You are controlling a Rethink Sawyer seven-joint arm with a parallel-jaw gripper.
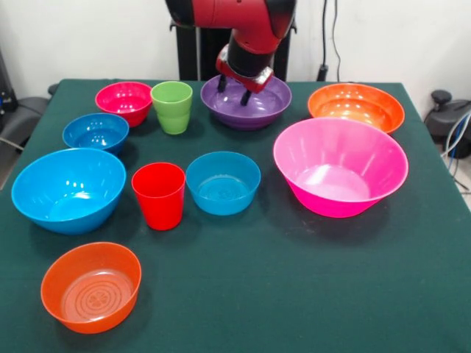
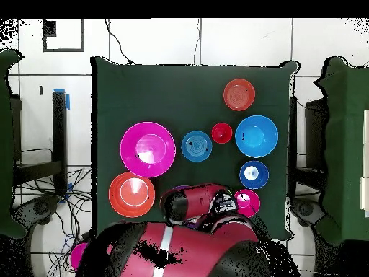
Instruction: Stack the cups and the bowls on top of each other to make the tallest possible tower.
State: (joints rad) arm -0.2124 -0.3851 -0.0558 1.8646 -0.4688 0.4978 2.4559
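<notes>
Fig. — Sawyer arm (image 1: 235, 18) at the table's far side, reaching down from the top of the front view, wrist bent so the gripper (image 1: 233, 90) hung over the purple bowl (image 1: 246, 103). Two dark fingertips (image 1: 245, 97) were visible w/ a gap between them — pincer released, grasping nothing. Tips sat inside the bowl's rim outline; whether they touched the bowl's inner surface cannot be told. In the overhead view the red arm (image 2: 194, 202) covered most of the purple bowl, and the gripper itself was not distinguishable there.

Task items, front view, all standing singly on the green tablecloth (image 1: 294, 279); no pile of nested bowls was present.
- Hot-pink bowl (image 1: 340, 166): largest, right of centre, upright; also seen in overhead (image 2: 148, 149).
- Orange bowl (image 1: 356, 107): behind the pink one, near the far right corner, just beside the pink rim.
- Second orange bowl (image 1: 91, 287): nearest the camera, left, well apart from the rest.
- Large light-blue bowl (image 1: 68, 189): left edge.
- Small blue bowl (image 1: 96, 132): behind the large blue one.
- Mid blue bowl (image 1: 223, 182): centre, just beside the red cup (image 1: 159, 195).
- Green cup (image 1: 172, 107): upright, between the magenta bowl (image 1: 124, 101) and the purple bowl, v. close to the magenta rim.
</notes>
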